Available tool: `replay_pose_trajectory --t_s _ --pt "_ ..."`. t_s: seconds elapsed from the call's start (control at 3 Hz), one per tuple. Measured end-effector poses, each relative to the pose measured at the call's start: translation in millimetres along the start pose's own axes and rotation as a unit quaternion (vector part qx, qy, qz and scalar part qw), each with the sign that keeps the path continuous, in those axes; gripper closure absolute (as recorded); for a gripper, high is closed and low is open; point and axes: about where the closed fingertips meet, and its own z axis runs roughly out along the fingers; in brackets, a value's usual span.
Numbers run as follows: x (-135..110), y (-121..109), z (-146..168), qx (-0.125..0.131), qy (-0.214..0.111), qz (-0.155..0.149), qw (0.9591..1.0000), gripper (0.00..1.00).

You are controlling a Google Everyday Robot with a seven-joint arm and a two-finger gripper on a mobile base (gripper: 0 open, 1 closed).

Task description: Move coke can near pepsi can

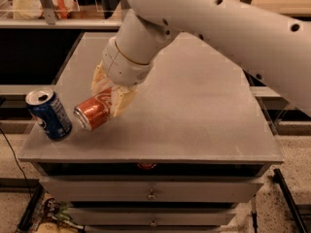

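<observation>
The red-orange coke can [92, 112] is tilted on its side, silver end toward the front left, held between the cream fingers of my gripper [110, 95]. The gripper is shut on it, in the air above the grey table top [194, 115]. The blue pepsi can [48, 114] stands upright at the table's front left corner, a short gap to the left of the coke can. My white arm reaches in from the upper right and hides the table behind the gripper.
The table is a cabinet with drawers [151, 194] below its front edge. Its left edge lies just beyond the pepsi can. A shelf with bags [43, 4] stands behind the table. Cables and clutter [46, 217] lie on the floor at the lower left.
</observation>
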Motion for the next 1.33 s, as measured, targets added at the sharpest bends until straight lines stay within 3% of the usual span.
replay_pose_trajectory --t_s 0.33,0.67,1.33 --pt "-12.5 -10.7 12.0 -0.001 -0.016 -0.018 0.9997 1.00" --pt "-20.0 -16.2 25.4 -0.008 -0.031 -0.027 0.9991 0.82" --pt "-24.1 -16.8 42.3 -0.020 -0.042 -0.030 0.9985 0.36"
